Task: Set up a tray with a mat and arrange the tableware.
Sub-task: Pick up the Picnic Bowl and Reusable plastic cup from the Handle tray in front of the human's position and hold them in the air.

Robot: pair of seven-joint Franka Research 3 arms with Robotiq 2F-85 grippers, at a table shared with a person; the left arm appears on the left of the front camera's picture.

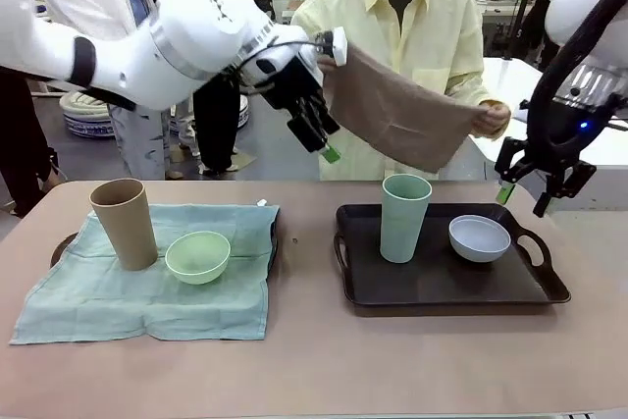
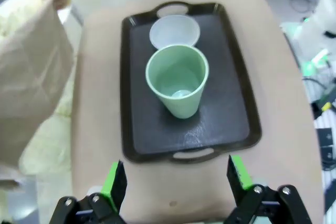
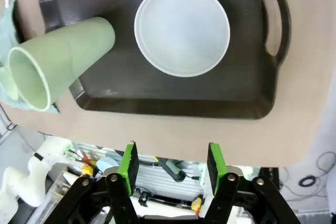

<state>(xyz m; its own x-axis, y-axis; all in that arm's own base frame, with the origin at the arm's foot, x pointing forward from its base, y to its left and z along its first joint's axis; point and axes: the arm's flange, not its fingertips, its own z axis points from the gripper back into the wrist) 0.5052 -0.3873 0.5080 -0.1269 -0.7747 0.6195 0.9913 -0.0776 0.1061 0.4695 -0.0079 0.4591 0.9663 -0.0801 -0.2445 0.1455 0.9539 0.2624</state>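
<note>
Both open, empty, left pincer (image 2: 176,172), right pincer (image 3: 171,156)

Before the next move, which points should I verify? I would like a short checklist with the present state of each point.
1. Left gripper open and empty: ok.
2. Right gripper jaws apart, nothing between them: ok.
3. Brown mat held up, spread out by the person, close to the left gripper: ok.
4. Black tray free to receive the mat: not ok; the mint green cup and the pale bowl stand on its bare floor.
5. Other setting complete, with tan cup and green bowl on the green mat: ok.
6. Left gripper already touching the brown mat: cannot tell.
</note>
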